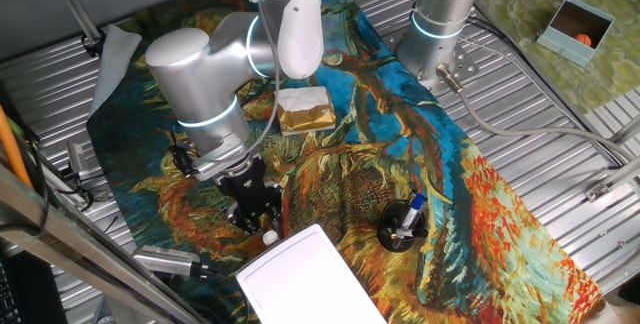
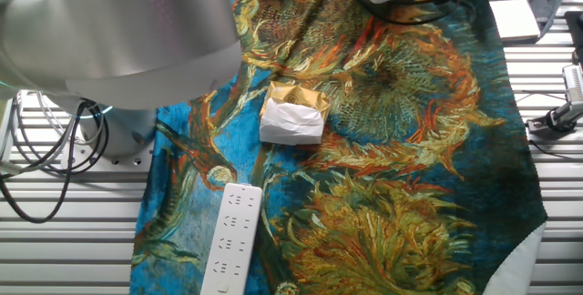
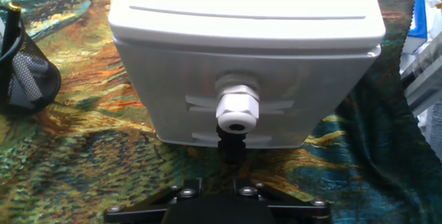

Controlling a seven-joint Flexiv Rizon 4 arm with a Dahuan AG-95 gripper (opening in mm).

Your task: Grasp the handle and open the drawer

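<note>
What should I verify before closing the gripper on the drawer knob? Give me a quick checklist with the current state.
1. Handle centred ahead of the gripper in the hand view: ok.
2. Fingers around the handle: not yet; fingertips are short of it in the hand view.
3. Jaw opening: cannot tell.
4. Drawer shut, front flush with the box: ok.
5. Pen holder apart from the gripper's path: ok.
6. Gold-and-white block behind the arm, away from the drawer: ok.

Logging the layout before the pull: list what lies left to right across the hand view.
Black mesh pen holder at the left edge → the handle, at the centre of the drawer front → pale blue and white objects at the right edge.
</note>
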